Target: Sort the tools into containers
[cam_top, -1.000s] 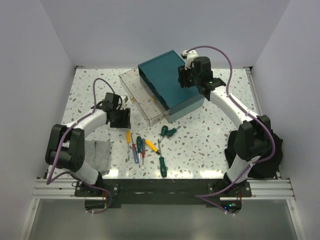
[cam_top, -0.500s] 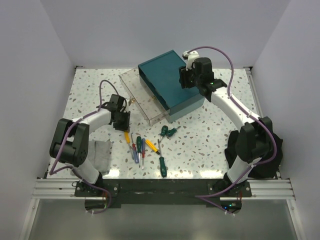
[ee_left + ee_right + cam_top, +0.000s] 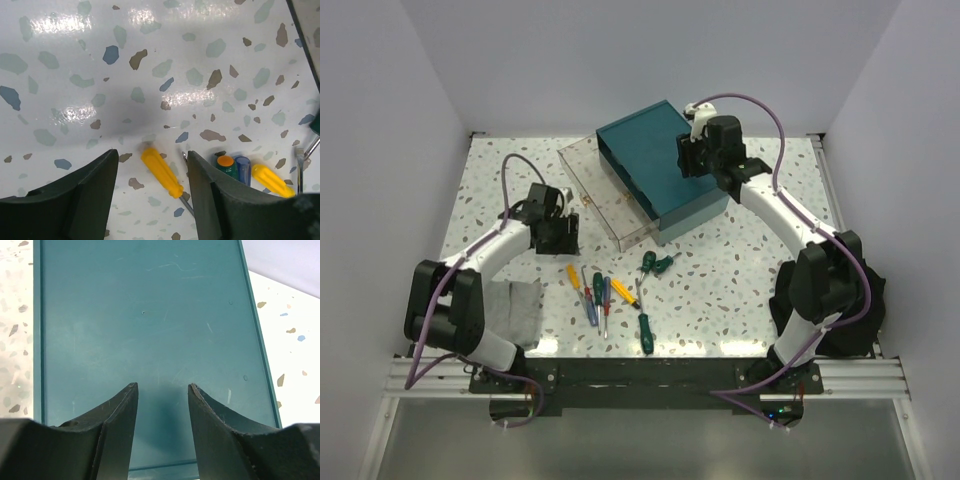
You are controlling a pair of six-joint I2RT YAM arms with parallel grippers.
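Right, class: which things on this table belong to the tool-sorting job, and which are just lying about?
Belonging to the job: yellow-handled screwdriver; long green-handled screwdriver; bunch of other colour-handled screwdrivers; clear plastic drawer; large teal rectangular box.
Just lying about: grey folded cloth.

— That white speckled table (image 3: 150, 60) shines, glossy stone-look.
— The yellow-handled screwdriver (image 3: 162, 172): smooth plastic grip, metal shaft. The big teal rectangular box (image 3: 150, 340) is satiny, faintly scratched; the grey folded cloth (image 3: 515, 308) looks matt.
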